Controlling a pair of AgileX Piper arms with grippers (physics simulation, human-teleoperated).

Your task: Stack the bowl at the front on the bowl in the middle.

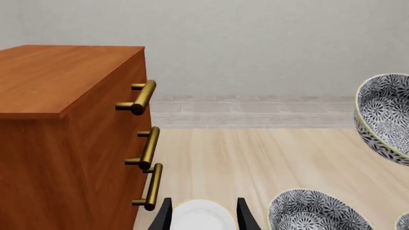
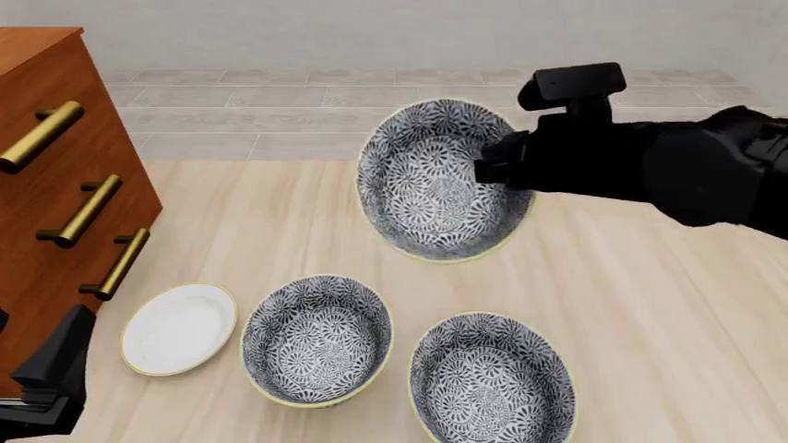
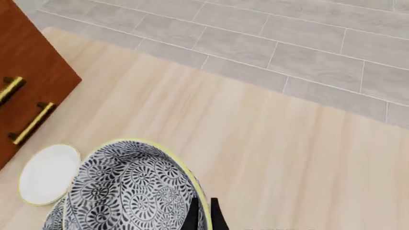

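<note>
My right gripper (image 2: 495,172) is shut on the right rim of a grey-and-white floral bowl (image 2: 434,180) with a cream-yellow rim, which I take for the bowl at the front. It hangs in the air, tilted with its inside facing the camera. In the right wrist view the fingers (image 3: 192,214) pinch that bowl's rim (image 3: 131,189). Two matching bowls rest on the table, one at the left (image 2: 317,338) and one nearer at the right (image 2: 493,380). Which of them is the bowl in the middle I cannot tell. My left gripper (image 1: 201,216) stays low at the front left, open and holding nothing.
A flat white plate (image 2: 180,328) lies left of the bowls, in front of my left gripper (image 2: 50,374). A wooden drawer cabinet (image 2: 50,185) with brass handles (image 1: 142,97) stands at the left. A tiled floor strip (image 2: 246,111) lies beyond the table's far edge.
</note>
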